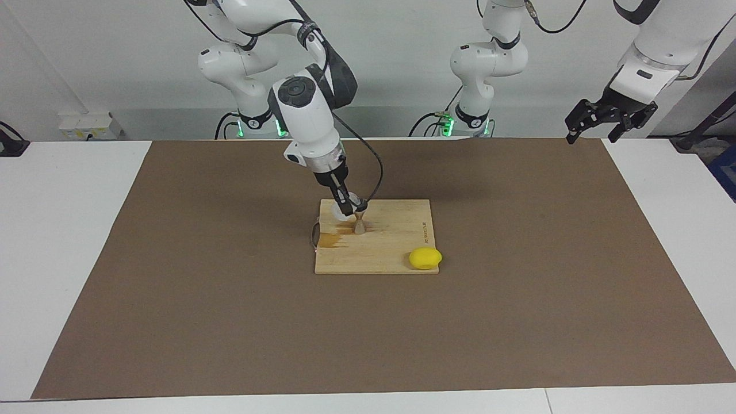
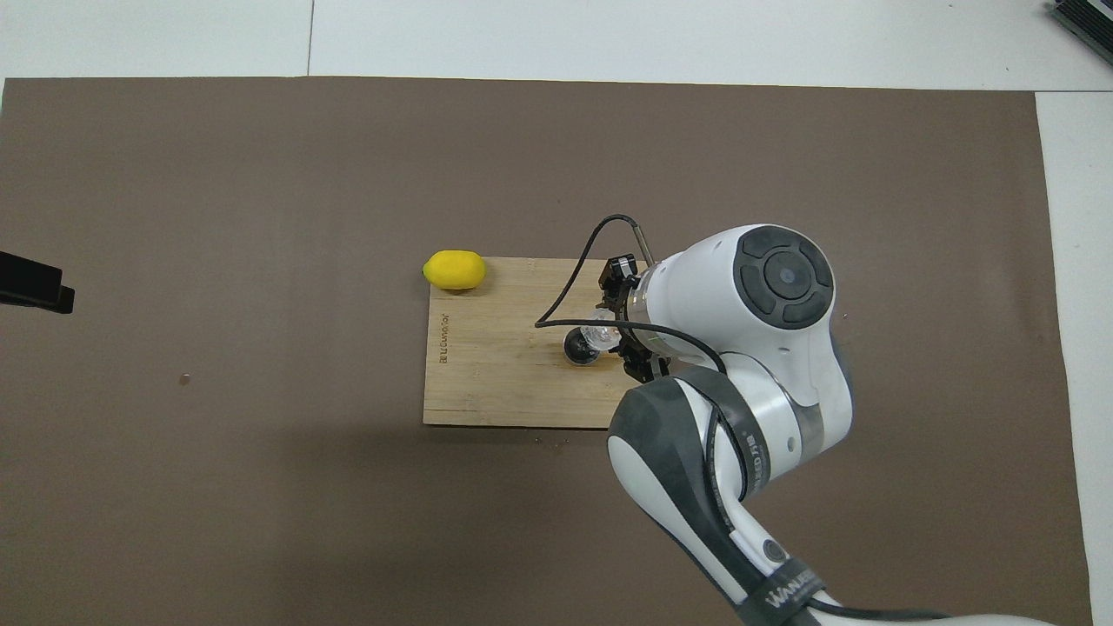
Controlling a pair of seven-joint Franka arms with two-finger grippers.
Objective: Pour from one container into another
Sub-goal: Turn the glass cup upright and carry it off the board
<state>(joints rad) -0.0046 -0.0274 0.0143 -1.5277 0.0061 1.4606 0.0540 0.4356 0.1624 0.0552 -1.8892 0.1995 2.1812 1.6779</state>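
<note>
Glass cup (image 1: 343, 209) faint in closed right claw (image 1: 347, 208), tilted over jigger (image 1: 360, 226), left claw (image 1: 595, 122) spread, idle

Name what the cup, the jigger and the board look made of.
Cup: clear glass or plastic; the board shows through it. Jigger: hard to tell; it looks black from above, with a slight shine. Board: pale wood or bamboo, unvarnished-looking; straight grain lines and a dark stain.

Bright, even light; soft shadows, sharp focus throughout.
</note>
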